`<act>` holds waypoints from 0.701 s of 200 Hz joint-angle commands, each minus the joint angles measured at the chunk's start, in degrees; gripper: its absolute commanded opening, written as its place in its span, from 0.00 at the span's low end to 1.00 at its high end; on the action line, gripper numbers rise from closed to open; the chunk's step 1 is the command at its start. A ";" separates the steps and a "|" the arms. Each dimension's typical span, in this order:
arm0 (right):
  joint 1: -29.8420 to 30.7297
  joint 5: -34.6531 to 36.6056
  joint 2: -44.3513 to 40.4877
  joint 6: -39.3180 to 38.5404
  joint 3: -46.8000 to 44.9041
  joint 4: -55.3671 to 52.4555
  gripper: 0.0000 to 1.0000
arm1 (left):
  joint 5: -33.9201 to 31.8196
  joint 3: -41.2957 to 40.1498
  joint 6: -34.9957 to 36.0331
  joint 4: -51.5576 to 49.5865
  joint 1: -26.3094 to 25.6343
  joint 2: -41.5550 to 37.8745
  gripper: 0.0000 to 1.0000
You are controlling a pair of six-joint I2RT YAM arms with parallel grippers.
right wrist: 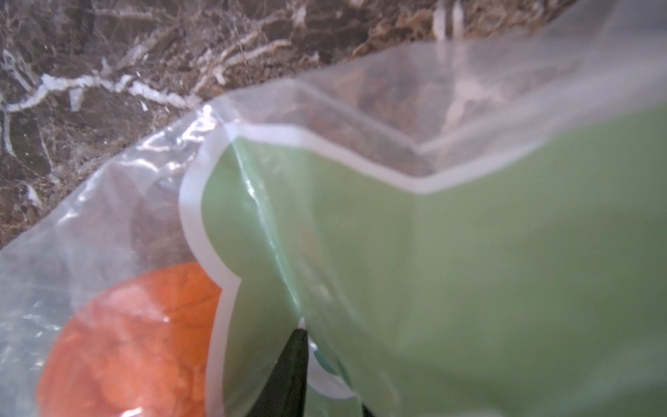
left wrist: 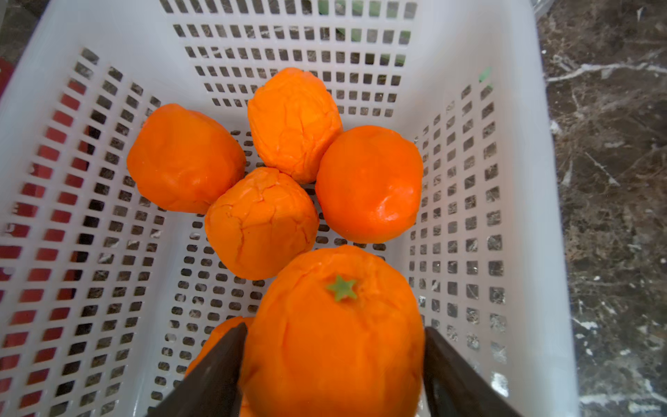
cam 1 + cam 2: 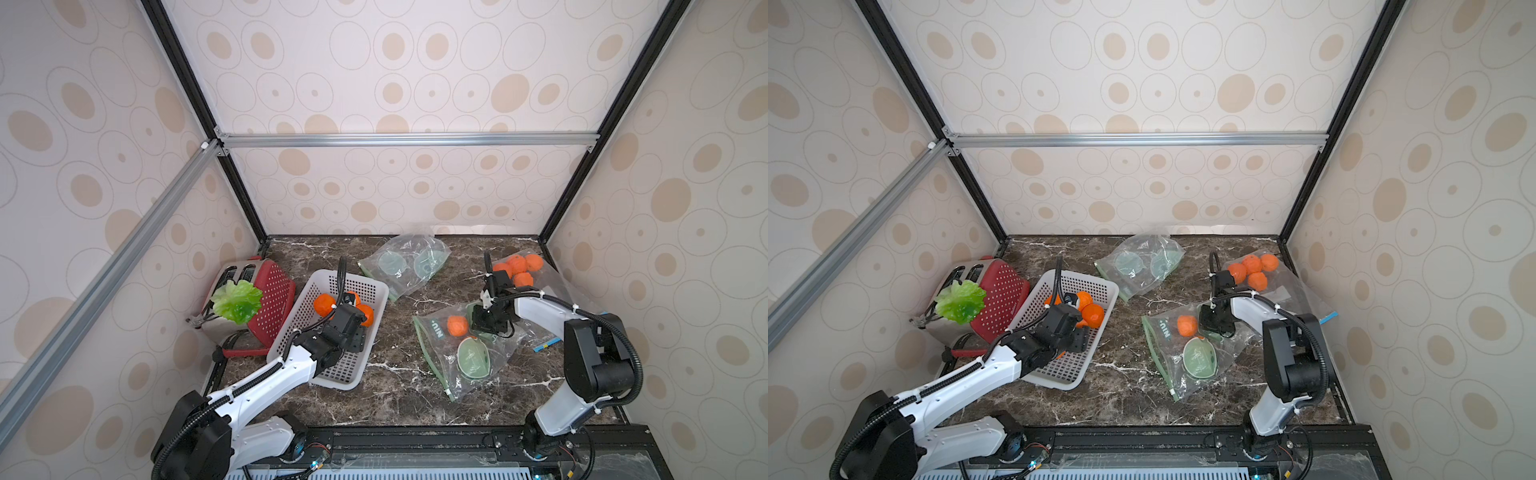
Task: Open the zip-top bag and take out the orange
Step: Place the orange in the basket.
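Between the right gripper's (image 1: 332, 379) dark fingers (image 1: 288, 368), which stand close together, a fold of the zip-top bag (image 3: 469, 361) is pinched, its clear and green-printed film draped over them; the bagged orange (image 1: 126, 343) lies inside that bag just beside the fingers, on the side toward the other arm, resting on the marble table (image 3: 399, 386) and not touched by them. Across the table, the left gripper (image 2: 334, 368) hangs in the white basket (image 2: 469, 54) with a finger on each side of a stemmed orange (image 2: 335, 317); whether they press it or only flank it I cannot tell. Four loose oranges (image 2: 260, 224) lie beyond it, and an orange sliver under one finger may be a sixth. Three bags in all: the pinched one with one orange, a far bag (image 3: 552, 286) by the right wall with four oranges, and a rear bag (image 3: 403, 266) showing only green prints. One toaster (image 3: 266, 299) with one lettuce leaf (image 3: 237, 301) stands beside the basket.
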 commanded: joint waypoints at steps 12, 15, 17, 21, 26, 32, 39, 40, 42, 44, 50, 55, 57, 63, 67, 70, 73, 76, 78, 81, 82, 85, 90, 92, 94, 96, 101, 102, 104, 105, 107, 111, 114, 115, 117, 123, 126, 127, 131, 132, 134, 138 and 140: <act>-0.31 -0.19 -1.66 0.23 -0.85 -0.38 0.28 | 8.24 -0.26 1.68 0.77 0.54 -7.78 0.80; -0.31 -0.16 -1.57 0.23 -0.85 -0.40 0.28 | 9.25 -0.32 2.09 0.92 0.48 -8.55 0.80; -0.31 -0.22 -1.57 0.23 -0.74 -0.46 0.28 | 10.06 -0.22 2.38 1.08 0.47 -9.00 0.80; -0.31 -0.23 -1.57 0.24 -0.68 -0.43 0.28 | 11.36 -0.30 2.67 1.27 0.43 -9.88 0.80; -0.32 -0.23 -1.57 0.23 -0.70 -0.42 0.28 | 12.07 -0.23 2.59 1.26 0.38 -10.76 0.79; -0.31 -0.19 -1.62 0.23 -0.74 -0.42 0.28 | 12.43 -0.07 2.28 0.90 0.29 -11.49 0.79; -0.31 -0.23 -1.66 0.21 -0.72 -0.42 0.28 | 13.78 0.14 2.54 0.77 0.08 -12.04 0.77; -0.31 -0.23 -1.66 0.18 -0.74 -0.42 0.28 | 14.02 0.13 2.59 0.82 0.05 -12.10 0.77; -0.31 -0.23 -1.66 0.16 -0.71 -0.42 0.28 | 14.68 0.11 2.77 0.94 -0.12 -12.22 0.76; -0.31 -0.23 -1.66 0.15 -0.68 -0.42 0.28 | 15.18 0.15 2.92 1.20 -0.30 -12.29 0.75; -0.31 -0.21 -1.74 0.12 -0.72 -0.46 0.28 | 16.77 -0.06 3.30 2.24 -1.24 -12.36 0.74; -0.31 -0.15 -1.74 0.11 -0.69 -0.47 0.28 | 18.20 -0.29 3.74 3.46 -2.38 -12.07 0.72; -0.31 -0.15 -1.75 0.14 -0.70 -0.43 0.28 | 18.87 -0.30 3.96 3.85 -2.84 -11.86 0.72; -0.31 -0.15 -1.67 0.15 -0.74 -0.54 0.28 | 20.92 -0.39 4.71 5.30 -4.60 -10.95 0.71; -0.31 -0.15 -1.68 0.13 -0.68 -0.56 0.28 | 21.83 -0.28 5.00 6.12 -5.85 -10.04 0.70; -0.31 -0.15 -1.74 0.14 -0.69 -0.54 0.28 | 22.37 -0.19 5.23 6.69 -6.84 -9.13 0.70; -0.31 -0.15 -1.70 0.15 -0.70 -0.55 0.28 | 22.80 -0.10 5.28 7.20 -7.85 -8.18 0.68; -0.31 -0.21 -1.70 0.14 -0.72 -0.52 0.28 | 23.17 -0.07 5.29 7.99 -8.71 -7.20 0.66; -0.31 -0.23 -1.73 0.10 -0.69 -0.45 0.28 | 23.49 -0.11 5.33 8.52 -9.30 -6.44 0.65; -0.31 -0.23 -1.72 0.14 -0.63 -0.54 0.28 | 23.95 -0.15 5.29 9.38 -10.22 -5.33 0.62; -0.31 -0.23 -1.69 0.14 -0.61 -0.48 0.28 | 24.07 -0.15 5.29 9.78 -10.50 -4.88 0.62; -0.31 -0.23 -1.61 0.18 -0.66 -0.43 0.28 | 24.27 -0.16 5.24 10.63 -11.48 -3.66 0.61; -0.31 -0.30 -1.61 0.15 -0.61 -0.49 0.28 | 23.90 -0.01 5.09 11.95 -13.06 -1.59 0.59; -0.31 -0.25 -1.65 0.15 -0.59 -0.53 0.28 | 23.57 0.12 5.00 12.43 -13.84 -0.82 0.58; -0.31 -0.24 -1.61 0.15 -0.59 -0.54 0.28 | 22.98 0.22 4.84 12.94 -14.54 0.14 0.57; -0.31 -0.30 -1.58 0.15 -0.59 -0.52 0.28 | 22.61 0.35 4.71 13.40 -15.22 0.86 0.57; -0.31 -0.24 -1.57 0.17 -0.60 -0.51 0.28 | 22.10 0.81 4.54 14.49 -16.73 3.05 0.55; -0.31 -0.24 -1.57 0.12 -0.59 -0.51 0.28 | 22.09 0.90 4.52 14.75 -16.97 3.61 0.55; -0.31 -0.23 -1.57 0.14 -0.61 -0.51 0.28 | 22.17 1.21 4.57 15.19 -17.45 4.48 0.55; -0.31 -0.19 -1.57 0.14 -0.60 -0.55 0.28 | 22.26 1.32 4.58 15.37 -17.68 4.86 0.55; -0.31 -0.20 -1.57 0.15 -0.59 -0.56 0.28 | 22.47 1.55 4.65 15.85 -18.09 5.73 0.54; -0.31 -0.19 -1.60 0.15 -0.63 -0.57 0.28 | 22.95 2.21 4.79 16.59 -18.82 7.39 0.53; -0.31 -0.17 -1.64 0.15 -0.68 -0.52 0.28 | 23.07 2.57 4.91 17.11 -19.45 8.19 0.52; -0.31 -0.20 -1.65 0.15 -0.68 -0.51 0.28 | 23.06 2.74 4.92 17.25 -19.60 9.07 0.52; -0.31 -0.16 -1.70 0.15 -0.72 -0.53 0.28 | 22.96 3.05 4.93 17.47 -19.96 9.40 0.51; -0.31 -0.10 -1.79 0.14 -0.77 -0.53 0.28 | 22.40 3.88 4.89 18.52 -20.75 11.51 0.48; -0.31 -0.03 -1.76 0.15 -0.83 -0.49 0.28 | 22.28 4.12 4.81 19.19 -21.03 12.36 0.46; -0.31 -0.09 -1.80 0.15 -0.84 -0.50 0.28 | 22.27 4.22 4.79 19.48 -21.10 12.75 0.46; -0.31 -0.02 -1.83 0.15 -0.83 -0.43 0.28 | 22.60 4.38 4.55 20.49 -21.22 14.00 0.43; -0.31 0.00 -1.79 0.15 -0.84 -0.42 0.28 | 22.65 4.44 4.52 20.75 -21.19 14.27 0.43; -0.31 -0.09 -1.82 0.15 -0.85 -0.44 0.28 | 22.79 4.57 4.44 21.26 -21.19 14.81 0.43; -0.32 -0.04 -1.78 0.15 -0.85 -0.51 0.28 | 23.17 4.87 4.45 21.90 -21.22 15.91 0.42; -0.31 -0.12 -1.75 0.13 -0.83 -0.51 0.28 | 23.14 5.19 4.55 22.01 -21.17 16.50 0.42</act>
